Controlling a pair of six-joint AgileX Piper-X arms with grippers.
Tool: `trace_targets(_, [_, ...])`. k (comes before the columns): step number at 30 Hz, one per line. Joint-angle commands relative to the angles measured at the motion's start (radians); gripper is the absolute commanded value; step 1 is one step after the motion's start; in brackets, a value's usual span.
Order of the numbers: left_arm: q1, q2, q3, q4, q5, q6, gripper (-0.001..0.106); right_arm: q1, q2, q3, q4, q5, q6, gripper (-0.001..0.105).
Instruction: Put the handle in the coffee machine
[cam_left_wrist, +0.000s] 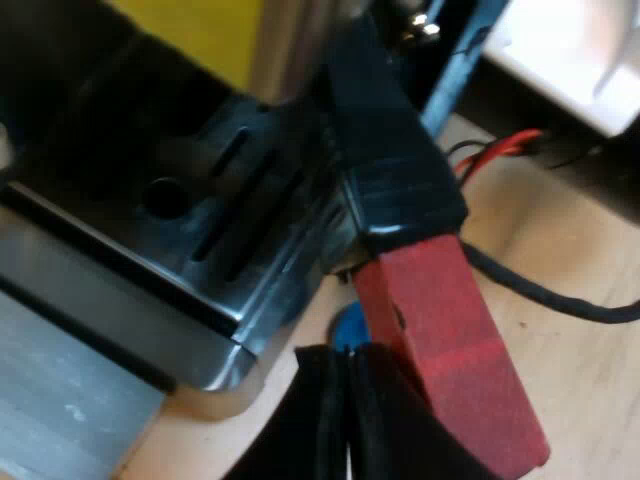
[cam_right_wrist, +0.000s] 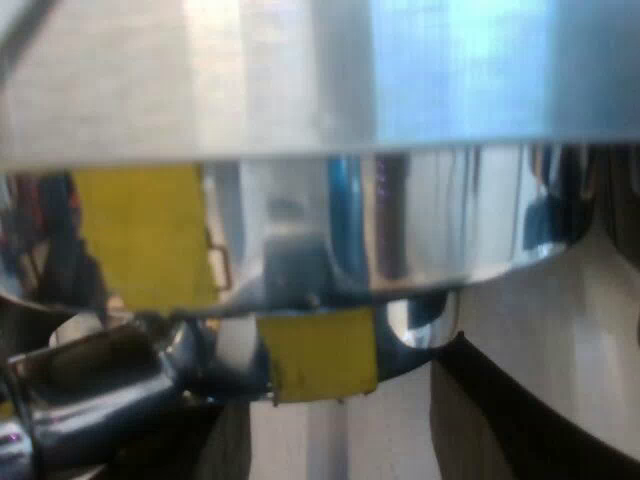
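Observation:
The holder's dark handle (cam_left_wrist: 395, 150) slants down from the espresso machine's front (cam_left_wrist: 200, 220) and ends in its red end (cam_left_wrist: 450, 340). My left gripper (cam_left_wrist: 345, 420) sits right against the side of the red end, its two black fingers (cam_left_wrist: 315, 420) pressed together with nothing between them. In the right wrist view the machine's shiny metal front (cam_right_wrist: 330, 220) with a yellow label (cam_right_wrist: 318, 352) is very close. The holder's metal head (cam_right_wrist: 90, 395) sits just under it.
The machine's metal drip tray (cam_left_wrist: 110, 290) juts out beside the handle. A small blue round thing (cam_left_wrist: 350, 325) lies on the wooden table (cam_left_wrist: 560, 250) under the handle. Black and red cables (cam_left_wrist: 500, 150) run across the table past the handle.

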Motion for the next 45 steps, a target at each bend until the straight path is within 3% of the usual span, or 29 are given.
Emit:
trace_targets(1, [-0.006,-0.007,-0.006,0.032,0.025,0.006,0.000,-0.004,-0.025,-0.019,-0.073,-0.009,-0.005,0.044])
trace_targets(7, [-0.023,-0.007,-0.006,0.064,0.050,0.006,0.000,-0.004,-0.025,-0.019,-0.073,-0.009,-0.010,0.044])
trace_targets(17, [-0.145,-0.007,-0.006,0.072,0.025,0.004,0.000,-0.004,-0.025,-0.019,-0.068,-0.009,-0.010,0.044])
trace_targets(45, [-0.145,-0.007,-0.006,0.087,0.016,0.002,0.000,0.019,-0.025,0.023,0.047,0.000,-0.010,0.044])
